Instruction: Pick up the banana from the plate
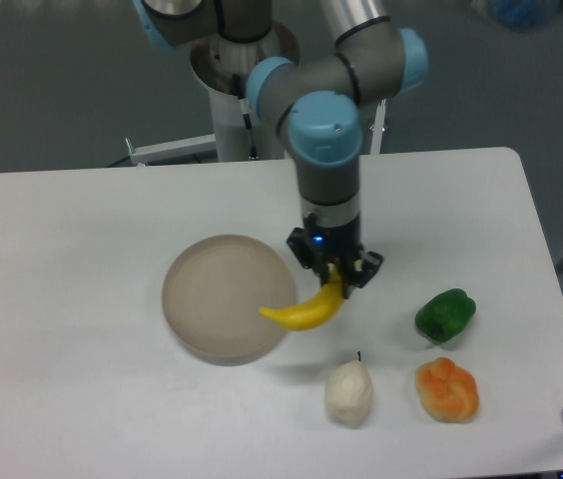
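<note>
The bright yellow banana (306, 310) hangs in the air, its upper end clamped in my gripper (335, 276), which is shut on it. Its lower tip overlaps the right rim of the beige-tan plate (217, 294) in this view, and a faint shadow lies on the table beneath it. The plate sits left of the gripper with nothing on it.
A green pepper (445, 314) lies to the right of the gripper. An orange lumpy fruit (447, 389) and a whitish pear-shaped fruit (348, 391) sit near the front edge. The arm's base column (242, 90) stands at the back of the table.
</note>
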Controlling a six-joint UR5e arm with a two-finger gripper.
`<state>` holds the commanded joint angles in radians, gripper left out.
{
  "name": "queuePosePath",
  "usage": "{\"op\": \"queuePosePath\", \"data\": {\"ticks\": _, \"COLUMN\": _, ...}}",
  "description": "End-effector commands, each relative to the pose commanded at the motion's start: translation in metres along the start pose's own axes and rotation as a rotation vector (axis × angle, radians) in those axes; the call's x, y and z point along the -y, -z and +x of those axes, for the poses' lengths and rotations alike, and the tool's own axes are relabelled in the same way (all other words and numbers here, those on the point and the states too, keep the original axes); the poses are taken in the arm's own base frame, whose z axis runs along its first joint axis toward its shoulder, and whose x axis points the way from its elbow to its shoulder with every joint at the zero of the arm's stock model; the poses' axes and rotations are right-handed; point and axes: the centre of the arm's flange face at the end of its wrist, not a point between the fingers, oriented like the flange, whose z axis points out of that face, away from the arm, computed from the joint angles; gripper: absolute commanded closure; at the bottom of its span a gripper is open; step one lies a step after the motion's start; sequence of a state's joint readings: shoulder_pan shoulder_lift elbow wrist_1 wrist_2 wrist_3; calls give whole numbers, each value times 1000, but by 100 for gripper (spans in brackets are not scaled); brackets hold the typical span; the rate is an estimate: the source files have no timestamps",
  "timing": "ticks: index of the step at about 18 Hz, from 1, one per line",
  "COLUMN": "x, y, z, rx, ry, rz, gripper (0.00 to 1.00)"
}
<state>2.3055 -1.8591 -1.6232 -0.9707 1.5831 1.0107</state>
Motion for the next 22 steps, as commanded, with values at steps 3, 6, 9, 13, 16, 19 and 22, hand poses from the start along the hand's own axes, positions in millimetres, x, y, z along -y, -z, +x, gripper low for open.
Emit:
{"op": "queuePosePath", "data": {"ticks": 3, "x": 0, "y": 14, "z": -22, "rx": 18, "ry": -19, "rz": 3, "gripper": 67}}
{"op": "queuePosePath", "data": {"ticks": 6, "x": -7, "y": 20, "z": -35, "rx": 29, "ry": -6, "rz": 5, "gripper": 67}}
{"op": "queuePosePath", "data": {"ticks": 9, "x": -6, "y": 23, "z": -37, "rx": 35, "ry": -16, "rz": 9, "gripper": 67}}
{"op": "queuePosePath", "data": {"ticks": 13, "x": -5, "y": 17, "z": -41, "rx": 34, "ry": -15, "rz": 5, "gripper": 67}}
{"op": "queuePosePath", "data": {"ticks": 16, "x": -6, "y": 13, "z": -48, "rx": 39, "ry": -9, "rz": -2, "gripper": 67}}
{"op": "queuePosePath", "data": {"ticks": 19, "x": -6, "y": 14, "z": -50, "rx": 46, "ry": -9, "rz": -7, "gripper": 67}}
{"op": "queuePosePath", "data": {"ticks": 22, "x": -5, "y": 15, "z": -51, "rx": 47, "ry": -9, "rz": -6, "gripper": 67}}
